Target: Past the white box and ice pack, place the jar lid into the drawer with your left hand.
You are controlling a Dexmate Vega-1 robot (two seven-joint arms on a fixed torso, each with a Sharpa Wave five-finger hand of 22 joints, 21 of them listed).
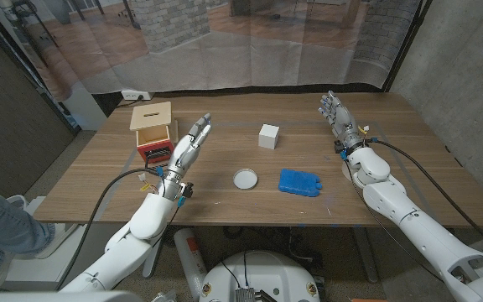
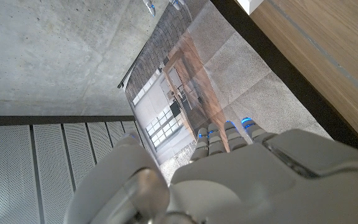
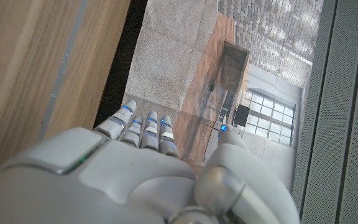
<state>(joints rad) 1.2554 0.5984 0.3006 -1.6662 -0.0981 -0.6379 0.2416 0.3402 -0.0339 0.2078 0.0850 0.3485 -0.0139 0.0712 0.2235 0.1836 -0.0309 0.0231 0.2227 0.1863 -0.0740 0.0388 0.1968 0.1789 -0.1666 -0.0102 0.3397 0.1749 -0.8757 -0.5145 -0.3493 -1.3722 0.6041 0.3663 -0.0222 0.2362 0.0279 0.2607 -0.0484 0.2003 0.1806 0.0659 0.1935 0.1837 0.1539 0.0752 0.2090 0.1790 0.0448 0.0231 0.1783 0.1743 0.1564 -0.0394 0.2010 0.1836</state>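
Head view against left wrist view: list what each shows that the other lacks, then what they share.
Head view alone: the round white jar lid, blue ice pack and the red and wooden drawer box. Left wrist view alone: a perforated ceiling panel. Both: the open left hand, the right hand, the small white box, a grey concrete wall and the wooden table.

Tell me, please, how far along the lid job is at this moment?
Nothing looks done yet: the lid lies on the table near the ice pack and box. The left hand is open, holding nothing. Left: grasp the lid and place it in the drawer.
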